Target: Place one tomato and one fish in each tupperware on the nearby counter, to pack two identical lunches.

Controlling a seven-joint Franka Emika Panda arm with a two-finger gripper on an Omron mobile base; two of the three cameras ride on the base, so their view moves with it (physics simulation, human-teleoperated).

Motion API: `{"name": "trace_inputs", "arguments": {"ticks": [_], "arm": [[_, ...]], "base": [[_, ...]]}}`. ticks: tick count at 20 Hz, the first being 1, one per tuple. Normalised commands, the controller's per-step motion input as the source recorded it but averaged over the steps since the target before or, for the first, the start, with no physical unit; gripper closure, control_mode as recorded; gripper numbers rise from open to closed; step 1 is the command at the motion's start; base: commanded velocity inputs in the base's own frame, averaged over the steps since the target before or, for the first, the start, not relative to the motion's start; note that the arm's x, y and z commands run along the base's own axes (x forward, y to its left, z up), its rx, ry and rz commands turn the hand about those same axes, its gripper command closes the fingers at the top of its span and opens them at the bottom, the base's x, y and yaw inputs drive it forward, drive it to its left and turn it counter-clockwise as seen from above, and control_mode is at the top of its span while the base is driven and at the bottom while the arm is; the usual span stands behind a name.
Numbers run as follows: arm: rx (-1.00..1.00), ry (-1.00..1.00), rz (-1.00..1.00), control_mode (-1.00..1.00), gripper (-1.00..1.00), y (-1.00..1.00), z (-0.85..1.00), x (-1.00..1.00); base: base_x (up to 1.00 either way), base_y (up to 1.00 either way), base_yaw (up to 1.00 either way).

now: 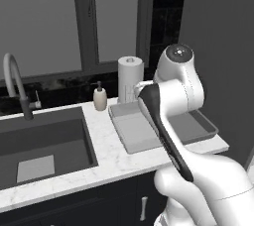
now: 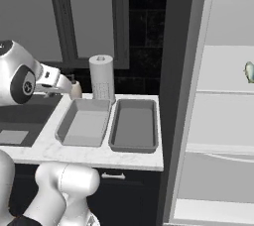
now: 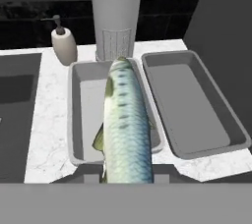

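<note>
- Marble counter (image 2: 124,156) runs between a dark sink (image 1: 44,143) on the left and an open fridge (image 2: 223,121) on the right.
- Gripper (image 3: 127,171) is clenched on a fish (image 3: 127,129), held above the left tray (image 3: 81,115).
- Right tray (image 3: 197,105) lies just beside it.
- Towel roll (image 3: 114,14) and soap bottle (image 3: 64,43) stand on the far side.
- Another fish (image 2: 249,72) lies on a fridge shelf.
</note>
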Motion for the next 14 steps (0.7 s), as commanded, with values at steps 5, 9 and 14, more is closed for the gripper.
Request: {"name": "trace_inputs", "arguments": {"ticks": [5, 9, 14], "arm": [[0.01, 0.26, -0.03, -1.00, 1.00, -0.06, -0.79, 0.12], [0.05, 0.23, 0.00, -1.00, 1.00, -0.25, -0.73, 0.37], [0.01, 0.05, 0.00, -1.00, 1.00, -0.19, -0.45, 0.31]], "base": [[0.00, 0.00, 0.00], [0.00, 0.00, 0.00], [0.00, 0.00, 0.00]]}}
